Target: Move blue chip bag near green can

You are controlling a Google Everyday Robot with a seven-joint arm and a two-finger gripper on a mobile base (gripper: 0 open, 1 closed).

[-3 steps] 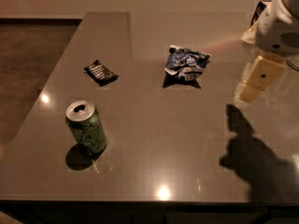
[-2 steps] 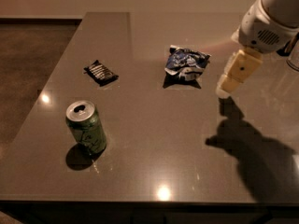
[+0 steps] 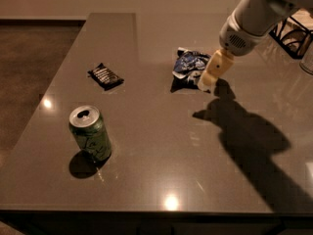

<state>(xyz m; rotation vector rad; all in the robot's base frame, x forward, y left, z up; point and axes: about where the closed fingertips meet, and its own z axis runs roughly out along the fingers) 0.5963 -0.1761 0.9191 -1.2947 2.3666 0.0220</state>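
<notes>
Position: the gripper (image 3: 211, 75) hangs above the table by the right edge of the blue chip bag (image 3: 187, 65), not yet down at it. How far the gripper stands open cannot be told from this view. The bag appears to lie flat on the surface (image 3: 161, 151), not lifted. The green can (image 3: 91, 133) stands upright near the front left, well apart from the bag.

Risks: the bag is crumpled, glossy foil, so a shallow grip on its edge could slip or tear free in transit. A descent beside the bag would push it left instead of catching it. A low carry could clip the black packet (image 3: 105, 76) or tip the can on arrival.

Clearance: open surface lies between bag and can. The left edge runs to the left of the can, so placement is safer on its right side. A wire basket (image 3: 292, 32) stands at far right, off the route.
</notes>
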